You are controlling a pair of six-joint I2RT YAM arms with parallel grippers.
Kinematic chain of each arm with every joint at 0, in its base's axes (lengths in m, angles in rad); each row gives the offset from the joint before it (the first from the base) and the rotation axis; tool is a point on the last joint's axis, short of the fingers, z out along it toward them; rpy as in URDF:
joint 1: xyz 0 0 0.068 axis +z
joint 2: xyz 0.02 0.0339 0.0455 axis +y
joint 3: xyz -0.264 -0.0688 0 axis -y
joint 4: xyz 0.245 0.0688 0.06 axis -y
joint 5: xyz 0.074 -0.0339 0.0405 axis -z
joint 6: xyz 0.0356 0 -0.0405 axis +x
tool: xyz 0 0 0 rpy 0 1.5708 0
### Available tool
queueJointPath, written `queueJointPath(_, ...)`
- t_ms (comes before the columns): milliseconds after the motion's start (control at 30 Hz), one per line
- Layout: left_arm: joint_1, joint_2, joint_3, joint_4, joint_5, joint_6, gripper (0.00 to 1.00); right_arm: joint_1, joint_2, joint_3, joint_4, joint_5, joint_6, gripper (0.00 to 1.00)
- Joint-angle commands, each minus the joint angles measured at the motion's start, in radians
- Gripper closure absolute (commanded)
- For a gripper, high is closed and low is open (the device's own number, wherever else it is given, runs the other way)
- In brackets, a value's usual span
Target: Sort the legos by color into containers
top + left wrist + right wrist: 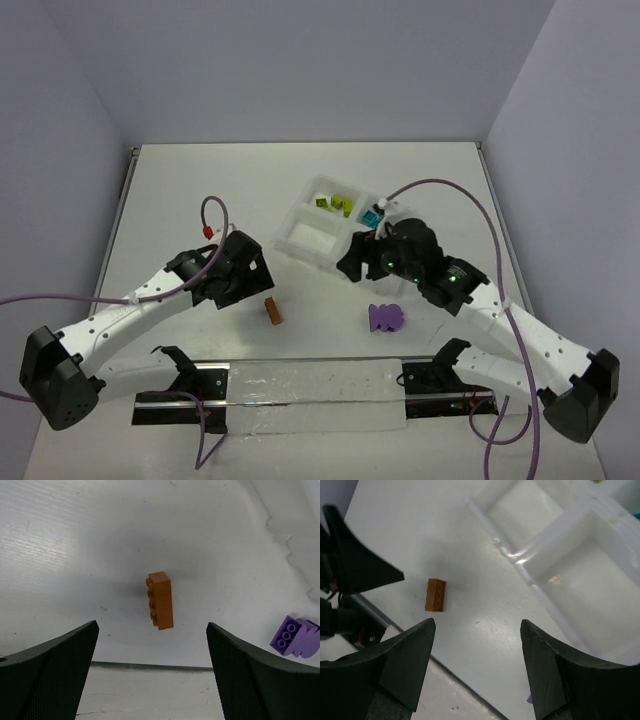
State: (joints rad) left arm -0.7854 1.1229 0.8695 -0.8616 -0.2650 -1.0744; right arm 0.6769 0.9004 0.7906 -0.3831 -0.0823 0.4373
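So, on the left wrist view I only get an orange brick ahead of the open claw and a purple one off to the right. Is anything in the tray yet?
Observer: Yes. From above, lime green bricks lie in the far-left compartment of the tray.
Operator: Any other color in there?
Observer: Teal, in the far-right compartment.
Operator: And the right claw, is it carrying something?
Observer: No. The right claw is open with nothing between its fingers, over the table beside the tray's near side.
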Motion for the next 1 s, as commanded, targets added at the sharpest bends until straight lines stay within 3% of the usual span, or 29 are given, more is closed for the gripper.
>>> queueJointPath(0, 0.092, -0.062, 0.057, -0.075, -0.012, -0.02, 0.04, 0.222, 0.107, 0.082, -0.001, 0.124, -0.048, 0.22)
queueJointPath(233, 0.263, -0.138, 0.164, -0.15, -0.03, 0.031, 0.01, 0.49, 0.276, 0.091, 0.118, 0.288, 0.04, 0.18)
queueJointPath(433, 0.272, -0.184, 0.157, -0.16, -0.052, 0.022, 0.01, 0.524, 0.428, 0.077, 0.262, 0.299, 0.209, 0.16)
queueJointPath(833, 0.273, -0.272, 0.143, -0.13, -0.024, 0.056, 0.01, 0.588, 0.756, 0.279, 0.234, 0.316, 0.242, 0.21)
queueJointPath(967, 0.273, -0.304, 0.128, -0.111, -0.015, 0.063, 0.01, 0.59, 0.833, 0.341, 0.186, 0.341, 0.255, 0.28)
